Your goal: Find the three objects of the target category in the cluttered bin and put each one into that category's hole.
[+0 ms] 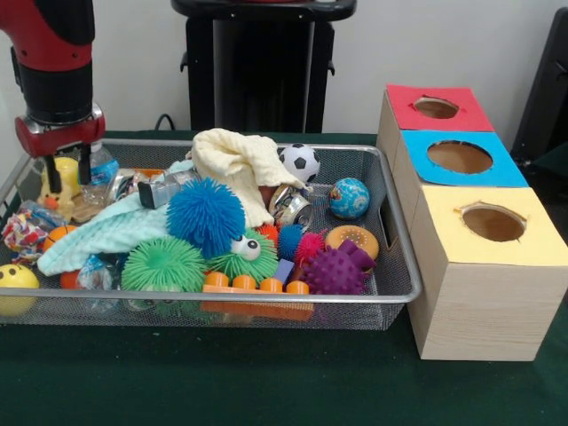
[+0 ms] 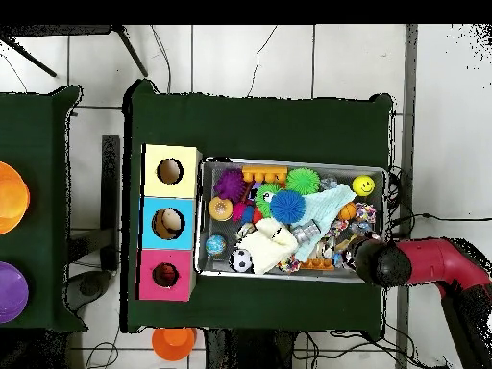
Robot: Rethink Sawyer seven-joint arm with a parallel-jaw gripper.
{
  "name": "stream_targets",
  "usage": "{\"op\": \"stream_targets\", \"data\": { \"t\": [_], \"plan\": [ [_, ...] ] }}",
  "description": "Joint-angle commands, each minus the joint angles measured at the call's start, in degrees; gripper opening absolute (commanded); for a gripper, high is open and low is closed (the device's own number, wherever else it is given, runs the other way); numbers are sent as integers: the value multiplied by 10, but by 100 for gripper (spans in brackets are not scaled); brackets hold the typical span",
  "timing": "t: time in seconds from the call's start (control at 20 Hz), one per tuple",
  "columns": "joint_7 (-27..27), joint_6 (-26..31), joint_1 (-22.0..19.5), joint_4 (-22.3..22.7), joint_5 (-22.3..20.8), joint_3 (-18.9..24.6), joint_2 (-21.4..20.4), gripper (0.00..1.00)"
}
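Observation:
The wire mesh bin (image 1: 266, 297) stands on the green table, full of toys; it also shows in the overhead view (image 2: 201, 216). A yellow duck-like toy (image 1: 64, 188) sits in its far left corner. My gripper (image 1: 68, 171) is right at the duck, its black fingers (image 1: 53, 176) apart on either side of it. In the overhead view my arm (image 2: 423, 261) covers that corner. The red-topped hole (image 1: 436, 107) is the farthest of three on the wooden box and also shows from overhead (image 2: 165, 276). No tiger or tan plush shows.
In the bin lie a blue spiky ball (image 1: 206, 216), a green fuzzy ball with eyes (image 1: 244, 257), a purple spiky ball (image 1: 335, 271), a cream cloth (image 1: 240, 164), a soccer ball (image 1: 302, 161) and a yellow smiley ball (image 1: 16, 282). The blue hole (image 1: 460, 157) adjoins the red one and the yellow hole.

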Motion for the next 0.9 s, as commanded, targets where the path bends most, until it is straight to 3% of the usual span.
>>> {"op": "stream_targets", "data": {
  "t": [0.05, 0.9],
  "plan": [
    [-202, 45, 3, -54, -18, 0, 29, 100],
    [-181, 25, 21, -60, -46, -23, 23, 100]
  ]
}}
